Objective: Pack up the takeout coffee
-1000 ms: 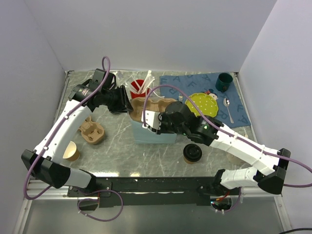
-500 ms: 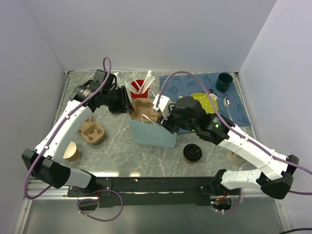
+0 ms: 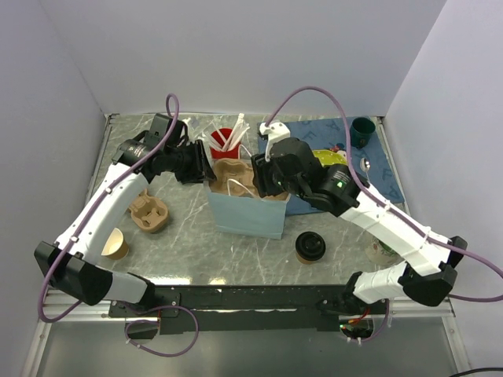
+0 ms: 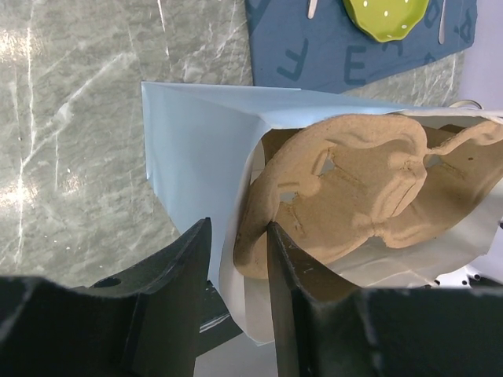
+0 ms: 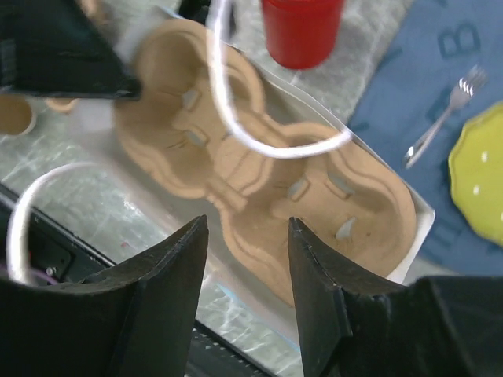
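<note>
Upright coffee (image 3: 310,247) near the desk's (image 3: 196,263) near edge, just off the bag's (image 3: 244,218) near right corner, not touching it. From the right tool (image 5: 247,236): down and toward the near edge, nearer that arm than the left. Wide and empty, hovering over the carrier (image 5: 275,181) filling the bag's mouth, white handle (image 5: 236,135) looping across. Left tool (image 4: 236,236) part-open astride the bag's left rim. Likely calls for a lift over the bag's wall into a carrier well.
</note>
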`<state>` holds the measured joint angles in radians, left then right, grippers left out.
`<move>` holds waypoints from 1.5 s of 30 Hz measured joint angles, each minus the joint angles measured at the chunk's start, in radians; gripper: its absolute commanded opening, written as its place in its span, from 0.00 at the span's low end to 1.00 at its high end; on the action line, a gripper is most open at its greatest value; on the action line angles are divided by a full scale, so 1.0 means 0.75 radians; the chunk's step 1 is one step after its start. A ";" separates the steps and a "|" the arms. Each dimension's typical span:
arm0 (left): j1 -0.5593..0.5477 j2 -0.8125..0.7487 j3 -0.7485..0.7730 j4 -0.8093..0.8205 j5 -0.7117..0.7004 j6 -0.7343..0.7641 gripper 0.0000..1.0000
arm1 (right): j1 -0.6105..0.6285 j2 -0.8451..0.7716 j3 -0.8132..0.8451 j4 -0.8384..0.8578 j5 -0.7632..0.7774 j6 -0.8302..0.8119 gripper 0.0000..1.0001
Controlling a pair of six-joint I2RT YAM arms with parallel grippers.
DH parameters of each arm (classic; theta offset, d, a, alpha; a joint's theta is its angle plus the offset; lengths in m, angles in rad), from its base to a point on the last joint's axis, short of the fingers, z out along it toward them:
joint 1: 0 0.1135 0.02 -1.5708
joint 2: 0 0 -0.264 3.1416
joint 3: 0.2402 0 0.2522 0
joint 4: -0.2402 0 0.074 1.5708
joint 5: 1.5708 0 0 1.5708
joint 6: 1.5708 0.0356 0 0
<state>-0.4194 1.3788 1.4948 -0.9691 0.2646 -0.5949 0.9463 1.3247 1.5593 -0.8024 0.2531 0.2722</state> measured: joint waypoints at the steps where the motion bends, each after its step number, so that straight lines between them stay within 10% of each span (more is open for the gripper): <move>1: 0.000 -0.002 -0.003 0.001 0.001 0.000 0.40 | 0.000 0.010 0.006 -0.019 0.019 0.037 0.55; 20: -0.010 -0.048 -0.088 -0.014 0.069 -0.006 0.37 | 0.127 0.431 0.429 -0.422 0.341 0.439 0.70; 32: -0.019 -0.159 -0.151 -0.015 0.115 -0.062 0.44 | 0.127 0.556 0.500 -0.506 0.411 0.533 0.34; 45: -0.017 -0.185 0.072 -0.173 -0.177 -0.069 0.54 | 0.126 0.447 0.227 -0.318 0.337 0.427 0.38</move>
<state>-0.4324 1.2404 1.5490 -1.0992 0.1318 -0.6468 1.0409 1.6600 1.7294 -1.0412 0.5056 0.5926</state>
